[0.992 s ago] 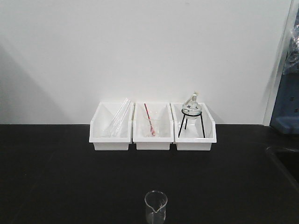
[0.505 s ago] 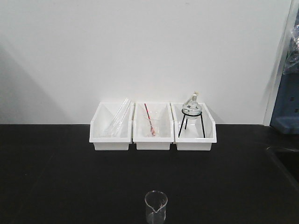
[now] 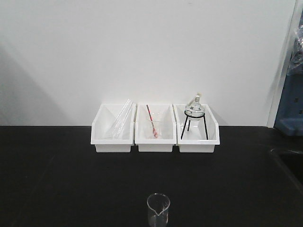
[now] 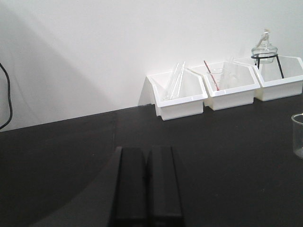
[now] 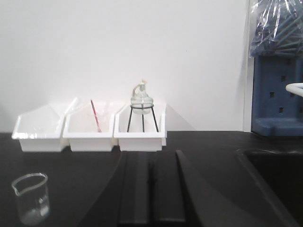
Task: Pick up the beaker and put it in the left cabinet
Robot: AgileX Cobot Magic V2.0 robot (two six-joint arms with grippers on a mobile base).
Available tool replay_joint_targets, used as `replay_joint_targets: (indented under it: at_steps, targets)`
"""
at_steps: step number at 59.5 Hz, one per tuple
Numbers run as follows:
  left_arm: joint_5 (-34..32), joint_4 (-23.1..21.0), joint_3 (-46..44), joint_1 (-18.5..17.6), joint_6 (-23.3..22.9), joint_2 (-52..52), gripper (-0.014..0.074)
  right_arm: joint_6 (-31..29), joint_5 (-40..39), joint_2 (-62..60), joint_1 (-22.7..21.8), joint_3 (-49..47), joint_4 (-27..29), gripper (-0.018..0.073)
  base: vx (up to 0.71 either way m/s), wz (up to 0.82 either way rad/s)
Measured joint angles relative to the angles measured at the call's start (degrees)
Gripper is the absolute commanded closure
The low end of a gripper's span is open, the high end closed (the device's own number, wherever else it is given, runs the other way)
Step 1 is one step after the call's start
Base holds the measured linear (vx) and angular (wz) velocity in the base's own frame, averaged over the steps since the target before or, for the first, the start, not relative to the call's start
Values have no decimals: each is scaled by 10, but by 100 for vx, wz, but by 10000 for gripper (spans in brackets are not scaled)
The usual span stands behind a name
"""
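The beaker (image 3: 158, 210) stands upright and alone on the black tabletop (image 3: 57, 179), close to the front edge and about midway along it, with its pour spout showing on the rim. It looks empty and nothing touches it. Three white bins sit side by side along the back edge, against the white wall (image 3: 142, 47) and well apart from the beaker. The left bin (image 3: 112, 145) holds leaning glass tubes (image 3: 120, 120). The middle bin (image 3: 155, 145) holds a second glass (image 3: 155, 128) with a red-and-white rod (image 3: 150, 120) slanting out of it. The right bin (image 3: 198, 145) holds a round flask (image 3: 194, 109) on a black tripod (image 3: 194, 115). In the left wrist view the left claw (image 4: 147, 156) points across the tabletop with its two dark fingers pressed together and nothing between them. The beaker is only partly in that view, at the right border of the picture, well apart from the claw. In the right wrist view the right claw (image 5: 151, 161) likewise has its fingers together with only a thin seam between them, and it holds nothing. There the beaker stands off to the claw's left, apart from it. A dark sink (image 5: 272, 184) is sunk into the tabletop at the right edge, and a blue rack (image 5: 277, 101) stands behind it by the wall.
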Motion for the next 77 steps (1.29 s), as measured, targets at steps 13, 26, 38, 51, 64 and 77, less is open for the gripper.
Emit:
replay_joint_targets:
  at_steps: [13, 26, 38, 51, 64, 77]
  targets:
    - [0, 0, 0, 0, 0, 0, 595, 11, 69, 69, 0, -84, 11, 557, 0, 0]
    - [0, 0, 0, 0, 0, 0, 595, 9, 90, 200, 0, -133, 11, 551, 0, 0]
    - [0, 0, 0, 0, 0, 0, 595, 9, 64, 315, 0, -133, 11, 525, 0, 0]
    - [0, 0, 0, 0, 0, 0, 595, 9, -79, 427, 0, -133, 11, 410, 0, 0]
    - [0, 0, 0, 0, 0, 0, 595, 9, -196, 548, 0, -133, 14, 182, 0, 0]
    - [0, 0, 0, 0, 0, 0, 595, 11, -330, 659, 0, -134, 15, 71, 0, 0]
